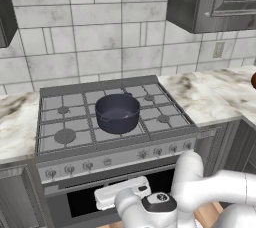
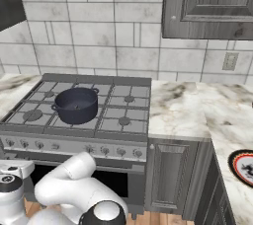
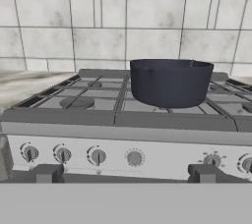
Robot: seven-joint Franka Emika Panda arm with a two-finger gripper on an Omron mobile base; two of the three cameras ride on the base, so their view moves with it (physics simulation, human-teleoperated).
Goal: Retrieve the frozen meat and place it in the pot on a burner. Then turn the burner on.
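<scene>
The dark blue-grey pot (image 1: 117, 113) (image 2: 75, 104) (image 3: 170, 82) stands upright on the middle grate of the grey stove (image 1: 65, 122) and looks empty from above. My gripper (image 3: 126, 174) is low in front of the stove, level with the row of knobs (image 3: 97, 156) and facing them. Its two fingertips (image 3: 47, 173) stand wide apart, open, with nothing between them. From the base views the white hand (image 1: 121, 190) (image 2: 11, 168) hovers before the oven door, below the control panel and well short of the pot.
Marble counter (image 1: 215, 94) (image 2: 183, 108) flanks the stove on both sides. A round dark plate-like thing (image 2: 243, 167) lies at the counter's right end. Grey wall cabinets (image 2: 212, 4) hang at the upper right, and a tiled wall is behind.
</scene>
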